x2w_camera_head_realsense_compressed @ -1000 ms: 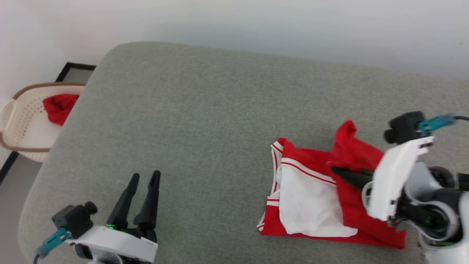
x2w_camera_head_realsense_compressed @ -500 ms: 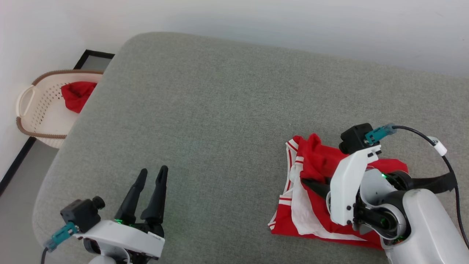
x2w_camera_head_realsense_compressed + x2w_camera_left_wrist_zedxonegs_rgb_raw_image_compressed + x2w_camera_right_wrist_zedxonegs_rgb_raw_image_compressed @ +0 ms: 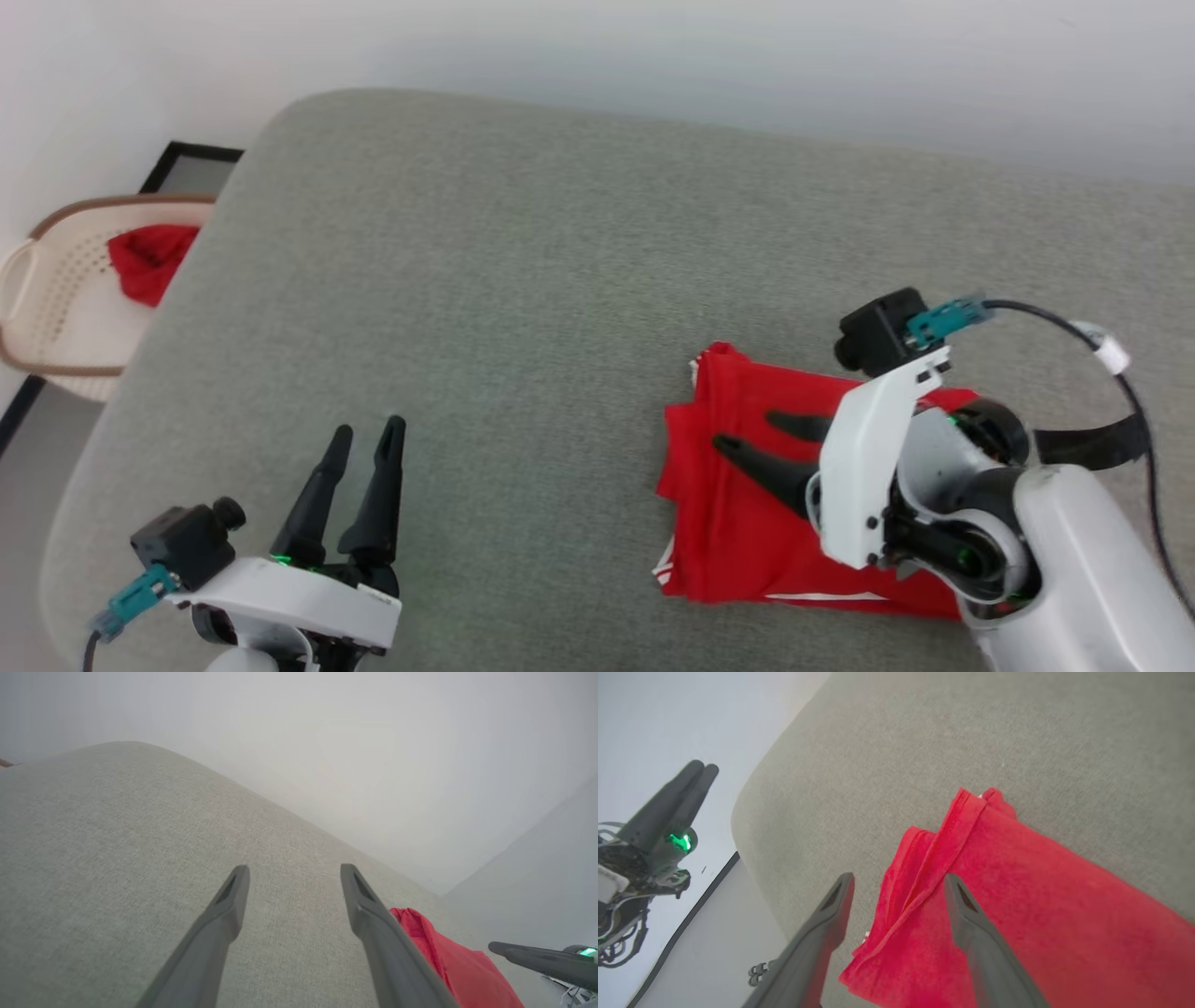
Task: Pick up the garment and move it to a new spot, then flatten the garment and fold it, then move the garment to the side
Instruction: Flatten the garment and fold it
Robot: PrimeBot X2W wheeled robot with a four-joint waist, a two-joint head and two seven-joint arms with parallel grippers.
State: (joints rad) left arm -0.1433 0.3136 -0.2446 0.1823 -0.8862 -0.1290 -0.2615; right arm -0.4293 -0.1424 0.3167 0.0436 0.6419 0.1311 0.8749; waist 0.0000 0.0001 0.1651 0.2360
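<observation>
Surface: a grey upholstered surface (image 3: pixel 523 280) with rounded corners is set against a plain pale wall (image 3: pixel 653 47). Grey floor (image 3: pixel 23 560) is seen beyond its left edge, bordered by a dark strip.

The garment (image 3: pixel 747 523) is laid folded on the right part of the surface as a red packet. White stripe trim is visible along its near edge.

The right claw (image 3: pixel 744 430) is held over the garment with its fingers spread wide. Nothing is gripped.

The left claw (image 3: pixel 370 427) is held over bare fabric at the near left, well apart from the garment, opened wide and empty.

A cream perforated basket (image 3: pixel 47 308) is noted on the floor at far left, with a small red cloth (image 3: pixel 145 266) in it.
</observation>
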